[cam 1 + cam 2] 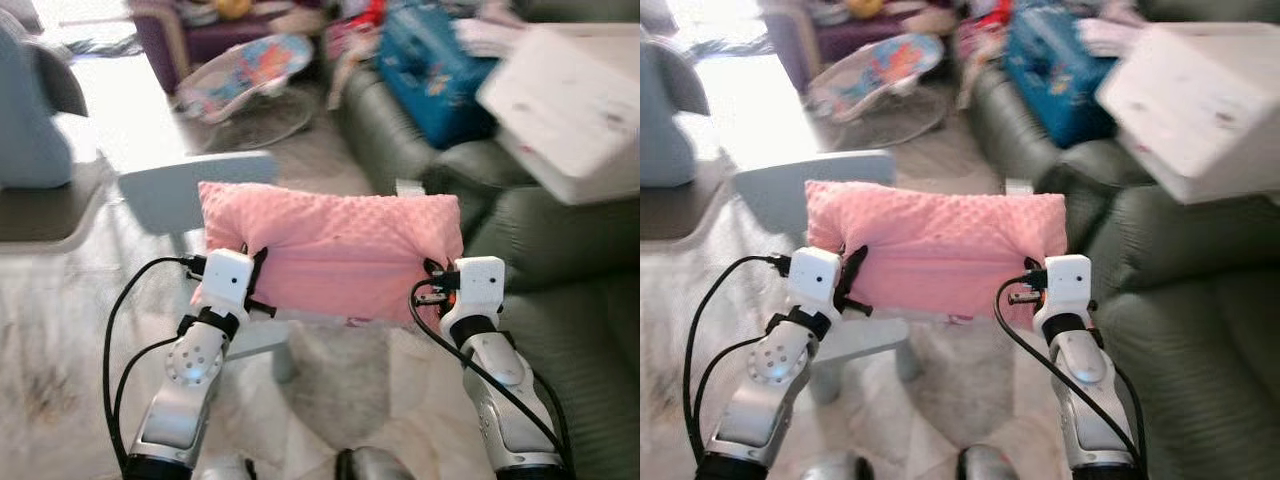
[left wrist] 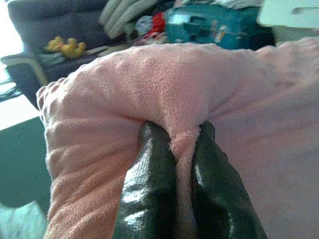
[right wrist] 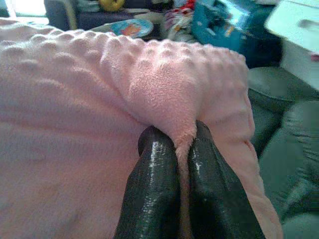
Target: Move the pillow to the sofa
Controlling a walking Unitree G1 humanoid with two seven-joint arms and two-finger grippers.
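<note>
The pink pillow [image 1: 330,250] hangs in the air between the two tools, held out ahead of the robot. The left tool [image 2: 179,149] is clamped on a fold of fabric at the pillow's left edge, and the right tool [image 3: 182,144] pinches a fold at its right edge. Beyond the right tool lies the dark green sofa [image 1: 560,290], with a white box [image 1: 570,100] on it. Under the pillow stands a small grey chair [image 1: 190,195] on the pale floor [image 1: 70,320].
</note>
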